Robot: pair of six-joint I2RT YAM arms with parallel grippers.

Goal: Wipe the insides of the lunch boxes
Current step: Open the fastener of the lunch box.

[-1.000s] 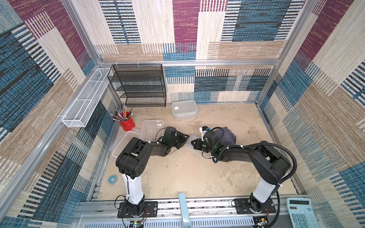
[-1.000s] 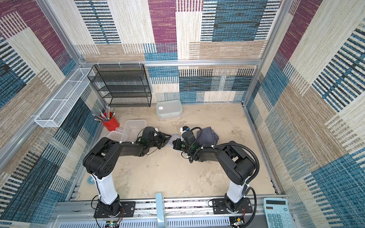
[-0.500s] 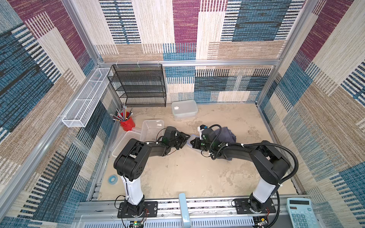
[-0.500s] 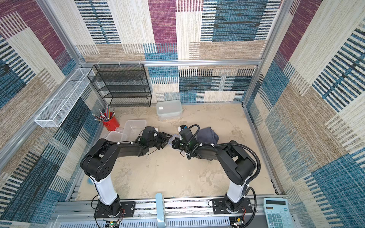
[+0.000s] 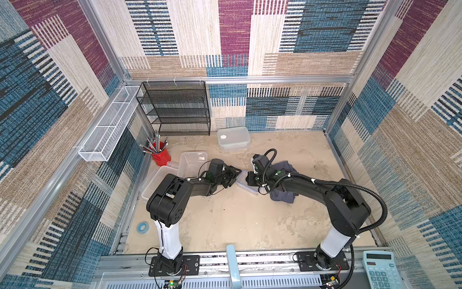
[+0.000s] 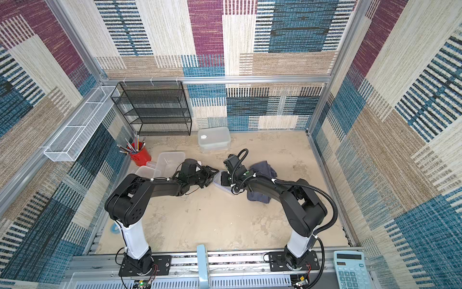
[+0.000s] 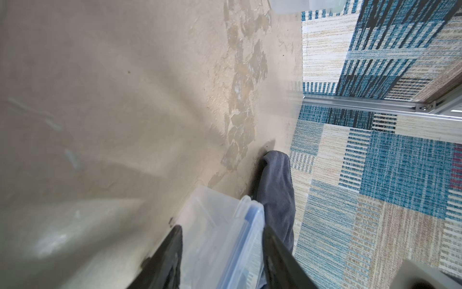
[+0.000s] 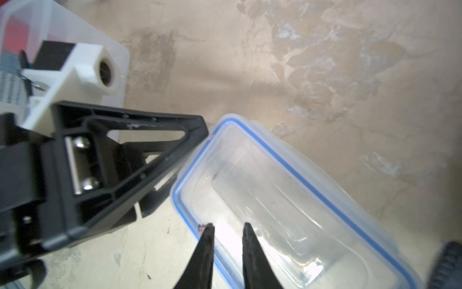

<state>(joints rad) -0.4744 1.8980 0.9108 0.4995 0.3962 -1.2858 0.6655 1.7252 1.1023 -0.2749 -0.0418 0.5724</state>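
Lunch boxes, biggest first: the whitish-lidded box (image 5: 233, 138) sits well beyond the red cup (image 5: 161, 156), toward the back wall; lid on. The open tub (image 5: 192, 161) is just beside the red cup; lid off, nothing in it; wiped or not, cannot tell. A translucent flat piece (image 5: 153, 184) lies on the near side of the red cup, partly under the left arm; tub or lid, cannot tell.

The grey-blue cloth (image 5: 283, 166) is well apart from the red cup, bunched on the floor beneath the right arm; in neither gripper.

The small blue-rimmed box (image 8: 275, 200) lies farther from the red cup than the open tub, between the two grippers; lid seated.

Left gripper (image 7: 222, 230): fingers well spread, one either side of that box's end; pressing it or not, cannot tell. Right gripper (image 8: 228, 226): narrow gap, nothing in it, tips over the lid's edge.

Judgement: early; no wiping under way; the small box wants opening and the cloth picking up; at least two boxes left.
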